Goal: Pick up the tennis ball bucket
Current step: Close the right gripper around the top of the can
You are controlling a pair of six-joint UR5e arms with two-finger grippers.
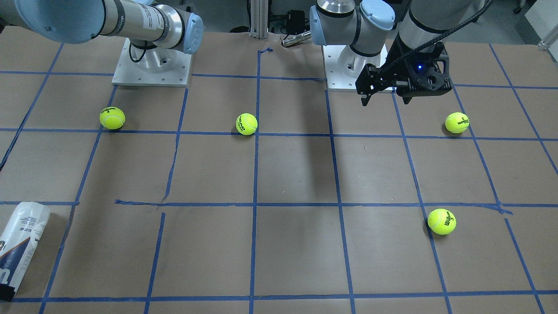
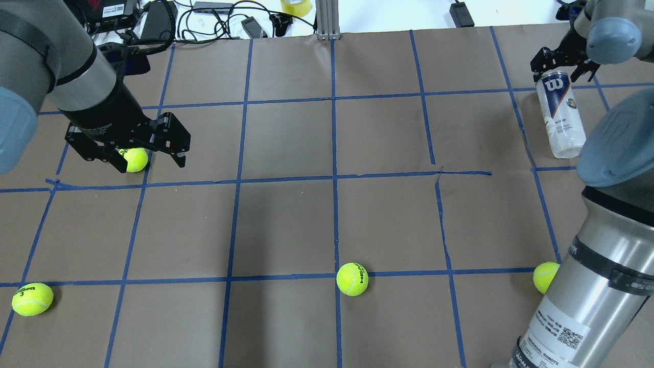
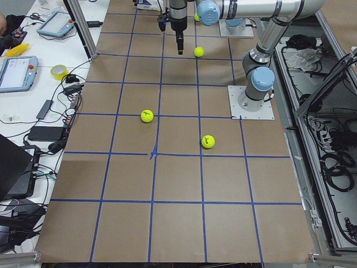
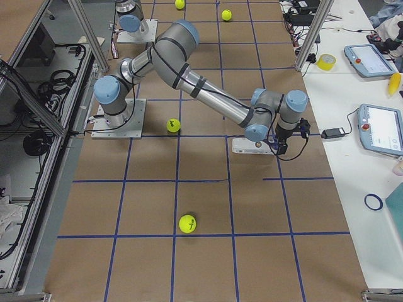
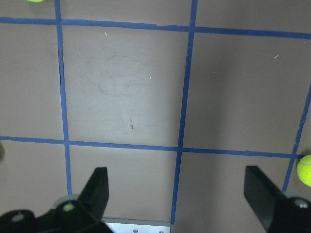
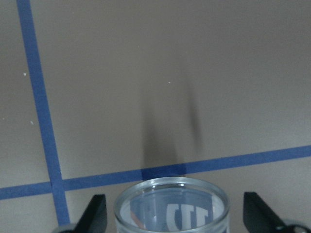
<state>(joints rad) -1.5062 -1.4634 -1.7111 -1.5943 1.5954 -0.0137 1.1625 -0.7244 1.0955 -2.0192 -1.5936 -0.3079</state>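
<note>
Well, the tennis ball bucket (image 2: 562, 117) lies on its side near the far edge of the table (image 2: 327, 220), so my right arm stretches way out. My right gripper (image 2: 558, 71) is wide open around one end, gripping nothing yet. My left gripper (image 2: 150, 162) hangs open and empty over bare table.

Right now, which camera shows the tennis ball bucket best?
The overhead exterior view: the tennis ball bucket shows full length, logo visible, with the right gripper open at its end. The front-facing view crops it at the edge, the right wrist view shows only its rim, and the side views barely show it.
</note>
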